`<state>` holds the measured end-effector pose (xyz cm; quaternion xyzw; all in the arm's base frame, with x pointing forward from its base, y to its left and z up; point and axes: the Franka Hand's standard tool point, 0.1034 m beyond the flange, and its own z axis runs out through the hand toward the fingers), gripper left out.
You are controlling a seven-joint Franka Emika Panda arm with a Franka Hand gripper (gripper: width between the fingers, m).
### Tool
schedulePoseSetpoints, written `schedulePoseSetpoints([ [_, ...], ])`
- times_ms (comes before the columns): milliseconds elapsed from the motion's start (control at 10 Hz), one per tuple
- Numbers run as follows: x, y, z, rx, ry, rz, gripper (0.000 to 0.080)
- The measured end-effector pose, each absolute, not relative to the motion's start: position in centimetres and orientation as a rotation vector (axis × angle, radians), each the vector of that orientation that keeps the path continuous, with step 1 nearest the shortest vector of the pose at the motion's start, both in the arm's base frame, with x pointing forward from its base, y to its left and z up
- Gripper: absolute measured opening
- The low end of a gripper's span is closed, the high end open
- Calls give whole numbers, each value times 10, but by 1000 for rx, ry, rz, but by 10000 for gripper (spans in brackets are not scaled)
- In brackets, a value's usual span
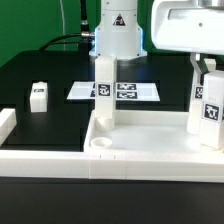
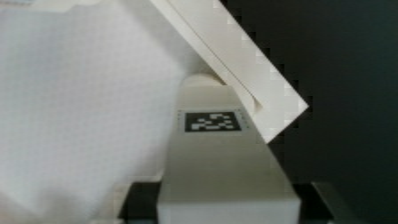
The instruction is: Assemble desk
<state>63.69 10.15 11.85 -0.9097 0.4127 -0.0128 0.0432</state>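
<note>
Your gripper is pinching a leg. In the wrist view a dark pad sits against each flank of the white block, with no gap showing on either side. The leg runs straight out from the jaws, tag facing the camera, so its long axis carries on the line of the fingers.

Take the exterior view as a dial centred on the tabletop, with 12 o'clock pointing away toward the robot's base. The held leg hangs at about 3 o'clock, near upright, gripped at its upper end. Its lower end is down inside the raised rim, close to the tray floor. You cannot tell from either view whether that end touches the floor or has found a socket, because the corner there runs out of the picture.

That is the relation the next move turns on, in my judgement: the leg's axis has to stand square over the socket below it before you press or twist. Check its slight lean first.

Further out, a second leg stands upright at about 10 o'clock, at the tray's far corner. A round socket lies open at 8 o'clock. A third leg sits on the black table well apart, out past 9 o'clock. The marker board lies flat beyond the tray at about 11 o'clock
</note>
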Motion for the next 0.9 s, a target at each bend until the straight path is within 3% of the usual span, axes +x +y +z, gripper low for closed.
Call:
schedulePoseSetpoints([
  [600, 637, 101, 118, -2490, 1753, -11, 290],
  [900, 638, 102, 119, -2553, 1660, -16, 610],
])
